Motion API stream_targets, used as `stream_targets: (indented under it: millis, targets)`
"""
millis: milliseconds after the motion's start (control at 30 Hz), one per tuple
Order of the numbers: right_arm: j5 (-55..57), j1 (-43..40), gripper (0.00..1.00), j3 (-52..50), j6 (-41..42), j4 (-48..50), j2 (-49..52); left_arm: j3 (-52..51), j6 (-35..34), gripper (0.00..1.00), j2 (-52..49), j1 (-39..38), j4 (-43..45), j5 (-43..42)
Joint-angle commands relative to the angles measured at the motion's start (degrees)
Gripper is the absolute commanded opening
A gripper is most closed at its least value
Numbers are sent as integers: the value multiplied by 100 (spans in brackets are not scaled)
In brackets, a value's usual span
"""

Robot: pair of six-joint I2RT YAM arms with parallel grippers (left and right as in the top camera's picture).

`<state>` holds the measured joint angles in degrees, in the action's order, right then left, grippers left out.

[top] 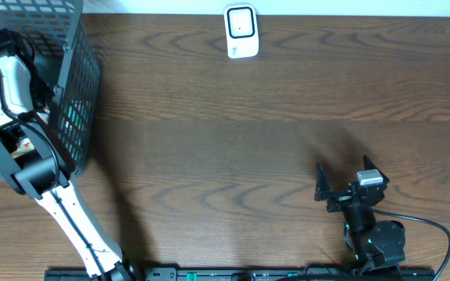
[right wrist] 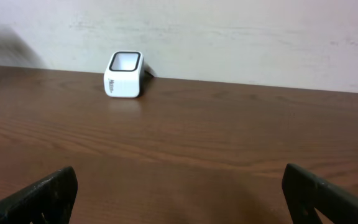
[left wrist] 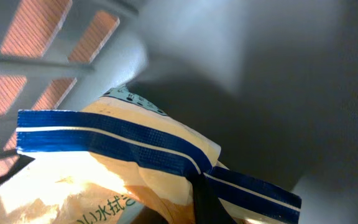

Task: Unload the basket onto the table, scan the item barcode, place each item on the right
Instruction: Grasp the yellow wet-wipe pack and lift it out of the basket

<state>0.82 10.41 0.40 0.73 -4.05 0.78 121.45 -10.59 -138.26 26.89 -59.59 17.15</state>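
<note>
The left gripper (left wrist: 202, 194) is squeezed shut, down inside the black wire basket (top: 83, 86) at the left end of the brown table (top: 233, 133). A yellow bag (left wrist: 117, 149) with blue stripes is pressed right up against it, but whether the bag is pinched cannot be told. The right gripper (top: 344, 176) is held wide open with nothing in it, well above the table near the front. The little white scanner (top: 241, 31) is seen standing at the far edge, well apart from both.
</note>
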Motion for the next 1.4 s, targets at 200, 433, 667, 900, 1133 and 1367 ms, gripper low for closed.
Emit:
stream_targets:
  millis: [200,433,667,900,1133,1367]
  targets:
    - [-35,-61,99,-9,-59,-24,-15,-35,-133,7,1672,15,404,-1362]
    - [-35,-61,99,-9,-59,-26,-15,-35,-844,7,3432,13,999,-1537]
    - [-35,-61,99,-9,-59,-24,-15,-35,-848,7,4631,15,1217,-2120]
    - [-35,-61,99,-9,-59,-24,-15,-35,-1685,7,5377,13,1744,-3604]
    - [-35,-61,99,-9,-59,-24,-15,-35,-2942,7,5821,-299,2074,-5025]
    - [-35,-61,99,-9,-59,-24,-13,-52,-3082,7,5757,-1694,1248,-5311]
